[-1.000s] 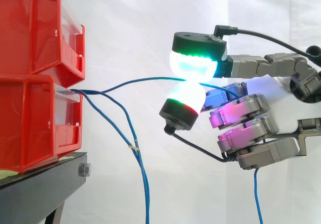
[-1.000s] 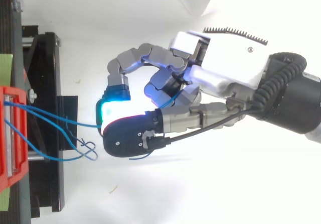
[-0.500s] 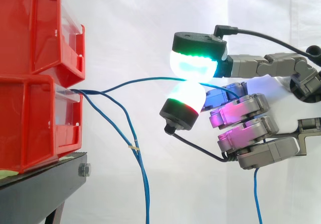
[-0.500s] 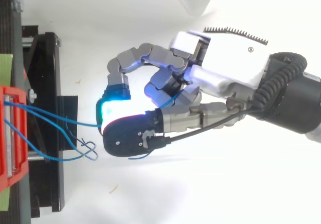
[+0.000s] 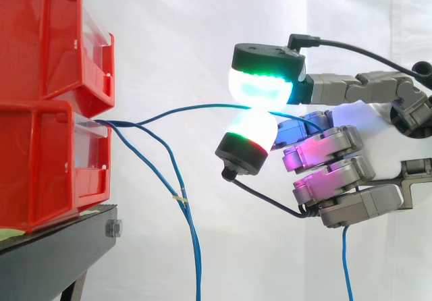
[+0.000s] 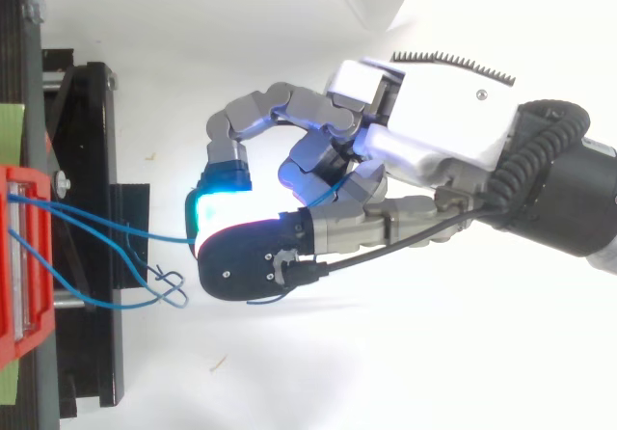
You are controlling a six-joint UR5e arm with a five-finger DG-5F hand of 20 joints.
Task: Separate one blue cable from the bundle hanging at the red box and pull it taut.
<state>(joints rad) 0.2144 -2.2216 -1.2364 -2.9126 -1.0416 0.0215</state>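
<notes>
Several thin blue cables come out of the lower red bin (image 5: 47,162). One blue cable (image 5: 182,108) runs in a gentle arc from the bin's front to my hand (image 5: 331,173) at the right. A glowing thumb pad and a fingertip (image 5: 260,88) pinch that cable between them; its free end (image 5: 346,260) drops below the hand. The remaining bundle (image 5: 187,213) hangs down from the bin, tied with a small pale band. In the top view the pinched cable (image 6: 106,221) leads from the red bin (image 6: 19,256) to the hand (image 6: 424,150).
A second red bin (image 5: 50,38) is stacked above the lower one, both on a black stand (image 5: 54,254). In the top view the hanging cables loop over the stand's black frame (image 6: 96,256). A white curtain backs the scene.
</notes>
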